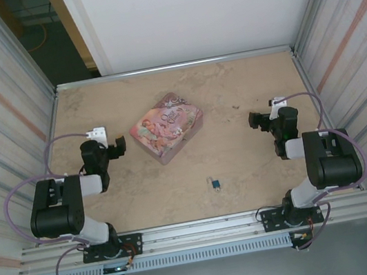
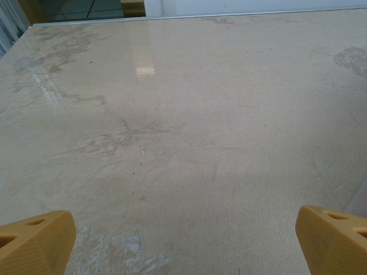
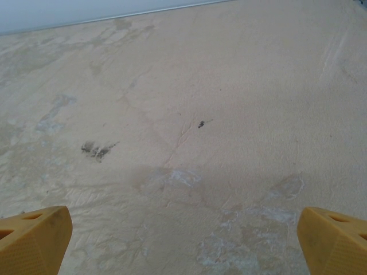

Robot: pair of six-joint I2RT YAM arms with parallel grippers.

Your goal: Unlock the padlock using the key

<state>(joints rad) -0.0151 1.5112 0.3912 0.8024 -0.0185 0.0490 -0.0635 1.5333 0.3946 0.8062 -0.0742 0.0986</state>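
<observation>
Saw left gripper (image 1: 120, 146) jaws spread wide, nothing between them; same at right gripper (image 1: 255, 120). Found bare table (image 1: 243, 163) beneath both. Spotted padlock (image 1: 215, 184) lying on table near front edge, between the arms, well apart from either gripper. Noted pink tin (image 1: 166, 127) beyond it, nearer left gripper, lid shut, contents hidden

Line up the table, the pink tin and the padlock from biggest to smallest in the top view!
1. table, by far the biggest
2. pink tin
3. padlock, tiny, much smaller than the tin
</observation>
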